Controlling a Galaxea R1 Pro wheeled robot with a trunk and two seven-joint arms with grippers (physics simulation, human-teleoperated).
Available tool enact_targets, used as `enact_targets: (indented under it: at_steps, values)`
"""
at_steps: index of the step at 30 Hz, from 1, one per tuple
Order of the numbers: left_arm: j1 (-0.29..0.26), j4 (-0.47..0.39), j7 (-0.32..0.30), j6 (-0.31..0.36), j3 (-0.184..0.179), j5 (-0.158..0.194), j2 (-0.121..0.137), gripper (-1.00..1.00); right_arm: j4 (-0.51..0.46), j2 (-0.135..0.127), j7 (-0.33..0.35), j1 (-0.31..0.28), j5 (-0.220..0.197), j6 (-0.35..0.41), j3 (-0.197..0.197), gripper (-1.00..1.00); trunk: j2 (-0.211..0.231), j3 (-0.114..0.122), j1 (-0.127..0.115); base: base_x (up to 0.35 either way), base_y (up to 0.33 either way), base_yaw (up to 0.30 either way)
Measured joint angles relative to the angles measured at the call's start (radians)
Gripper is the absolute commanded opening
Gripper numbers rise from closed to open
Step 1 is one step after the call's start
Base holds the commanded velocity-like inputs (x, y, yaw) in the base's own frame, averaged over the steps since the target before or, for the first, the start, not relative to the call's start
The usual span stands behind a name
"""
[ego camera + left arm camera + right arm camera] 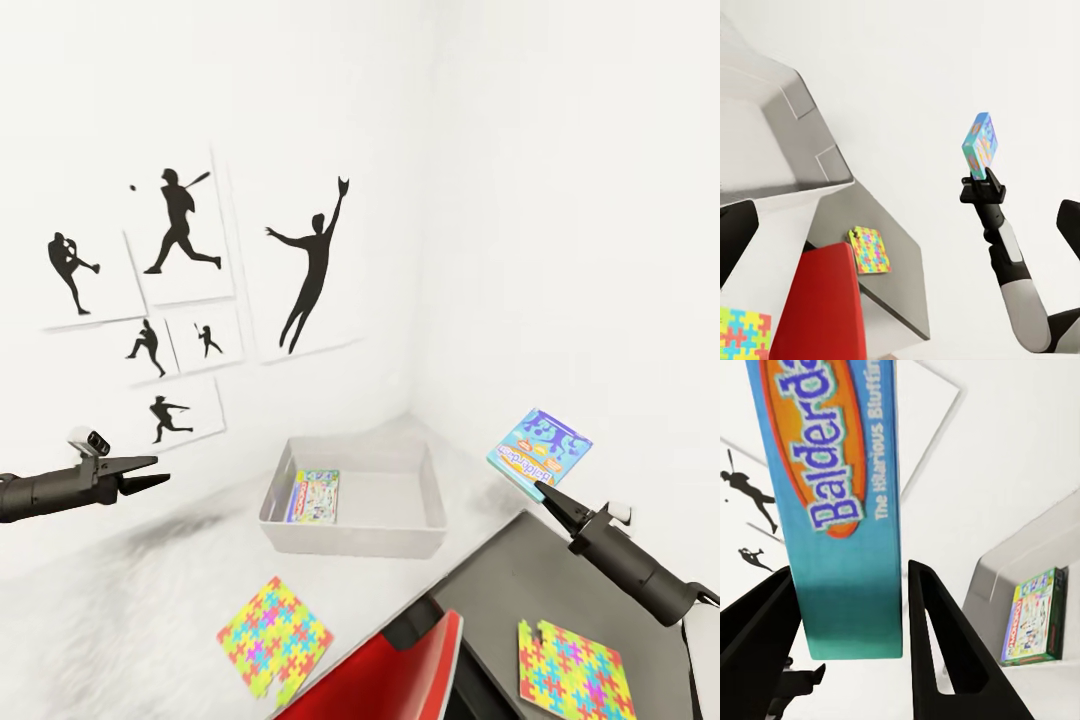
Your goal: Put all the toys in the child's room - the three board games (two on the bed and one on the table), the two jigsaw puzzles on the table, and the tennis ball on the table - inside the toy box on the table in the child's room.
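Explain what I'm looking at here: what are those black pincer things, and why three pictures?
These are renders of a simulated two-armed robot. The big picture comes from a camera on its head; the other two come from cameras near each gripper. The right gripper is clamped on a blue-cyan board game; the right wrist view shows its narrow side between the fingers. The left gripper hangs open, holding nothing. On the pale table stands a grey toy box with a green-edged board game already inside. Two bright jigsaw puzzles lie outside it: one on the pale top, one on the dark section. A red shape sits nearest the camera.
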Motion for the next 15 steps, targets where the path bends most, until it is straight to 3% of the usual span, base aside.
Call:
enact_targets:
  at_steps: [10, 15]
  values:
    - [0.000, 0.000, 0.000, -0.001, 0.000, -0.001, 0.000, 1.00, 0.000, 0.000, 0.001, 0.000, 0.000, 0.000, 0.000, -1.00, 0.000, 0.000, 0.000, 0.053, 0.000, 0.008]
    - [0.000, -0.001, 0.000, -0.001, 0.000, -0.001, 0.000, 1.00, 0.000, 0.000, 0.001, 0.000, 0.001, -0.001, 0.000, -1.00, 0.000, 0.000, 0.000, 0.070, 0.000, 0.215]
